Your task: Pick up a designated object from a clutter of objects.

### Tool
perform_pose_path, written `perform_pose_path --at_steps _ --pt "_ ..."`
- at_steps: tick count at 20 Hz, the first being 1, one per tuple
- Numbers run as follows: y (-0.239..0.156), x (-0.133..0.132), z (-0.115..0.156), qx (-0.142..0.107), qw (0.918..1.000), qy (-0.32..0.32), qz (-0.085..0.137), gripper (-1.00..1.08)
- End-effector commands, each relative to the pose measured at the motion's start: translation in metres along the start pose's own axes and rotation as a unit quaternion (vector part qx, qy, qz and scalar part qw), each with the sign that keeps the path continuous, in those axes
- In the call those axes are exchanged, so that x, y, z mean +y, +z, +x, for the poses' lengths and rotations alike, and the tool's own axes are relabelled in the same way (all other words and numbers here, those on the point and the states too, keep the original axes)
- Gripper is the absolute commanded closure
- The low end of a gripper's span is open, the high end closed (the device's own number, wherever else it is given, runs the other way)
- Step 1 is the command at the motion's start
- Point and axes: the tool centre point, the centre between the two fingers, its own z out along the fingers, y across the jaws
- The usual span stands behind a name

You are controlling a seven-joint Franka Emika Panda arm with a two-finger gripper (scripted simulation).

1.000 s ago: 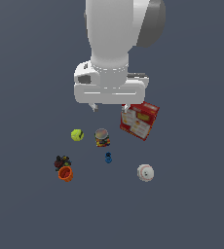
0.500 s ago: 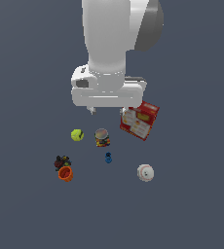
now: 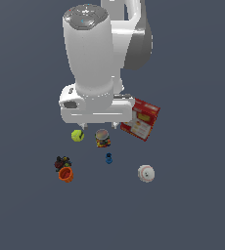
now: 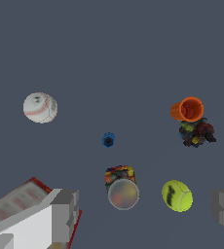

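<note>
The orange cup [image 3: 66, 174] lies on the floor at the exterior view's lower left, touching the dark clump [image 3: 62, 162]. In the wrist view the orange cup [image 4: 188, 109] lies on its side, its mouth showing, beside the clump [image 4: 196, 132]. My gripper [image 3: 99, 126] hangs above the colourful jar [image 3: 102, 138] and the tennis ball [image 3: 77, 135], apart from the cup. In the wrist view my gripper [image 4: 145, 211] is open and empty, its fingers [image 4: 63, 214] wide apart.
A red box [image 3: 140, 119] lies at the exterior view's right of the gripper, also in the wrist view [image 4: 16, 204]. A tiny blue piece [image 3: 108, 158] and a white baseball [image 3: 146, 173] lie nearer. The wrist view shows the jar [image 4: 121, 187], tennis ball [image 4: 177, 195], blue piece [image 4: 108, 140], baseball [image 4: 40, 107].
The hand has shifted a little toward the exterior view's left and lower in the picture. The objects have not moved. The gripper stays open.
</note>
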Motion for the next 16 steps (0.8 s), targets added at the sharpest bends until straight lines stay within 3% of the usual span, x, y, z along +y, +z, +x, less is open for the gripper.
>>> perform_pose_path --at_steps 1,16 --pt "0.013 0.013 0.012 0.000 0.9999 -0.010 0.001 -0.92" --pt "0.125 0.112 0.070 0.001 0.9964 -0.085 0.004 -0.92"
